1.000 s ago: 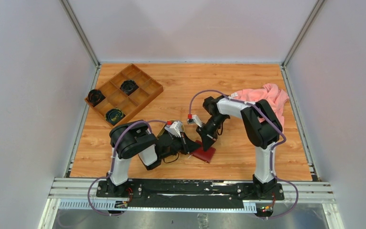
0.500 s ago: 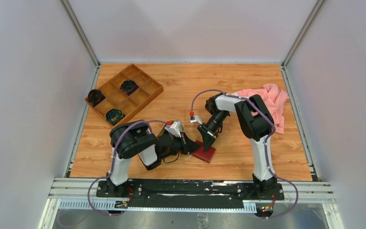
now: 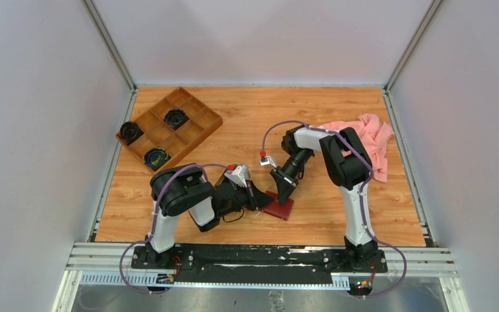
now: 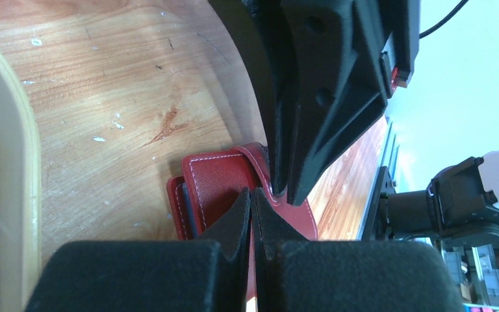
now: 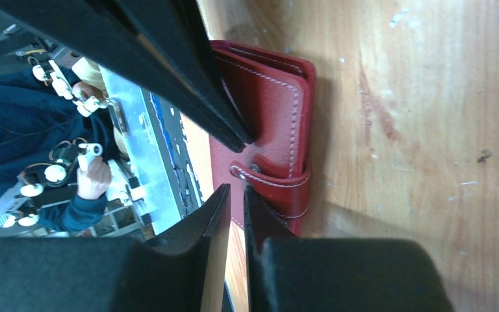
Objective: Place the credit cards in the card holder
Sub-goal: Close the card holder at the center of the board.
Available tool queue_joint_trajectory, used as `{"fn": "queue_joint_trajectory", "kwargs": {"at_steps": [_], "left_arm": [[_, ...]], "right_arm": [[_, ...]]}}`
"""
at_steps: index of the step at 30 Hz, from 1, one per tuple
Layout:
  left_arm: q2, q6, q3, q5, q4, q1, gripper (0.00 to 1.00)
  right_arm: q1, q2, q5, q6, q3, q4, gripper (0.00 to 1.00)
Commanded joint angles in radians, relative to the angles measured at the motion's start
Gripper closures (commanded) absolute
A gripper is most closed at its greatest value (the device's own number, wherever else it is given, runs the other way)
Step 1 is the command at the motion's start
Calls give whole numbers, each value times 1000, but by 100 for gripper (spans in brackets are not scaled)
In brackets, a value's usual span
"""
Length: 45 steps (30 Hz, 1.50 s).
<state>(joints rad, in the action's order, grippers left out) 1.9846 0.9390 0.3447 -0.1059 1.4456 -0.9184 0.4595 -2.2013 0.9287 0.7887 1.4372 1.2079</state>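
With the closed card holder (image 3: pixel 279 209) lying near the middle of the worktop's (image 3: pixel 338 214) near edge, the clenched left tool (image 4: pixel 252 198) should pin its cover while the right tool (image 5: pixel 236 192), parted a crack, gently lifts the snap tab (image 5: pixel 276 185).

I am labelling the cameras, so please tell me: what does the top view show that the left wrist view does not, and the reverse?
Only the top view: the box holding dark round items, and the pink cloth. Only the left wrist view: the tab and the white stitching on the wallet. Both: the red wallet lying on the table.
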Motion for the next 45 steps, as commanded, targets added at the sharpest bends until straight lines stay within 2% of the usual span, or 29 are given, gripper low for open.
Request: {"fn": "queue_joint_trajectory", "kwargs": {"at_steps": [1,6,15,18,22,26,33,40,45], "left_arm": [[29,-16,-6,4,1,9,100],[29,-14,-6,4,1,10,100],[32,-14,-3,2,-1,10,100],[31,-14,-4,1,2,10,100],[33,-13,-2,-1,4,10,100],[31,-12,-4,-1,5,10,100],[34,-12,-4,0,6,10,100],[35,-12,-6,-2,10,11,100],[36,-12,-7,-2,15,12,100]], "right_arm": [[-16,78,-3,125,-13,-31,77],[-16,173,14,170,-38,-26,66],[0,339,-15,206,-119,-85,64],[23,420,-82,161,-195,-224,59],[83,579,-222,94,-343,-508,43],[144,658,-279,113,-429,-631,38],[184,611,-358,61,-416,-645,40],[187,582,-381,43,-399,-631,55],[186,560,-363,49,-376,-590,69]]}}
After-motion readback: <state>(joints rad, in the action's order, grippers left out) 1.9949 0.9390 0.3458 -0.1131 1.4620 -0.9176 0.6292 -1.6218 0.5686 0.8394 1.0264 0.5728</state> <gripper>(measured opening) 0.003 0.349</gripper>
